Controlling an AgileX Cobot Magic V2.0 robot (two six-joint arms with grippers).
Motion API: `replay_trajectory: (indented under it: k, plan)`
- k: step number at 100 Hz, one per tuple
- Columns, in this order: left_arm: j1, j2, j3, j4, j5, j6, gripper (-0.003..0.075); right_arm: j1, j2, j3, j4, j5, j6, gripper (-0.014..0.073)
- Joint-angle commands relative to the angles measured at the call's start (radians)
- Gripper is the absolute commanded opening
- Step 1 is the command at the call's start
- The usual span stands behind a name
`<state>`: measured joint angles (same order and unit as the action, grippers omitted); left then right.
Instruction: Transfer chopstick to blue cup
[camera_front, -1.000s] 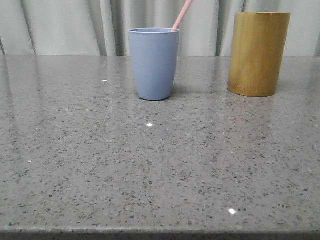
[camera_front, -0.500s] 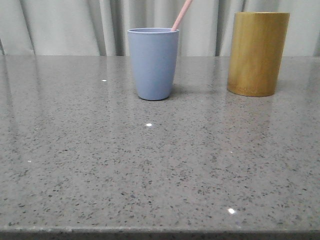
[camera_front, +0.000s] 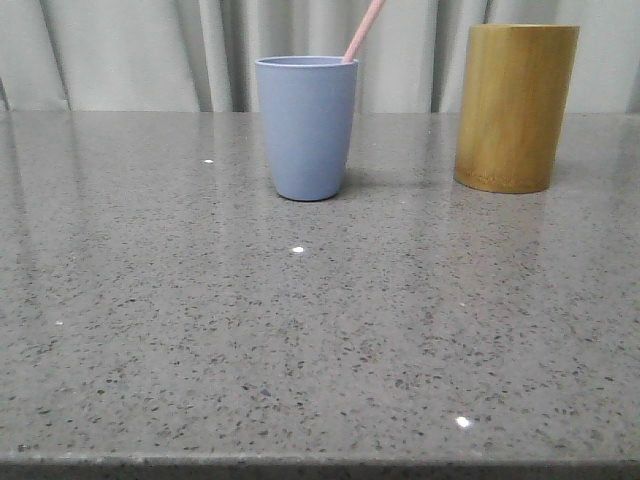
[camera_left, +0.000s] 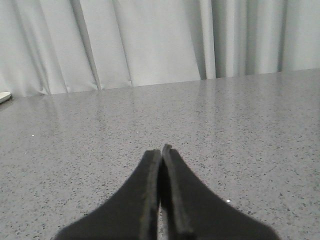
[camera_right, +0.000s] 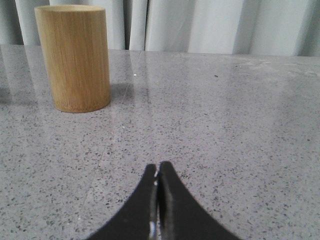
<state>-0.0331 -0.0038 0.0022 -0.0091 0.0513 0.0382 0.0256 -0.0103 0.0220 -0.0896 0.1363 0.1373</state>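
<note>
The blue cup (camera_front: 307, 127) stands upright on the grey speckled table (camera_front: 300, 330), towards the back and near the middle. A pale pink chopstick (camera_front: 364, 30) leans out of its right rim; only the upper part shows. Neither gripper shows in the front view. In the left wrist view my left gripper (camera_left: 161, 150) is shut and empty, low over bare table. In the right wrist view my right gripper (camera_right: 157, 166) is shut and empty, some way in front of the bamboo holder (camera_right: 73, 57).
The yellow-brown bamboo holder (camera_front: 515, 107) stands upright at the back right, right of the blue cup. Pale curtains (camera_front: 150, 50) hang behind the table. A small pale object (camera_left: 4, 97) shows at the edge of the left wrist view.
</note>
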Motion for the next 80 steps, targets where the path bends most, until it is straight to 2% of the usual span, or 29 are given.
replay_trajectory:
  k: [1,80]
  plan:
    - [0.000,-0.034,0.009,0.001,-0.084,-0.008,-0.0019,-0.007,-0.020,0.008,-0.001,-0.126,-0.011,-0.0067]
    - [0.000,-0.034,0.009,0.001,-0.084,-0.008,-0.0019,-0.007,-0.020,0.006,-0.004,-0.148,-0.011,-0.0067]
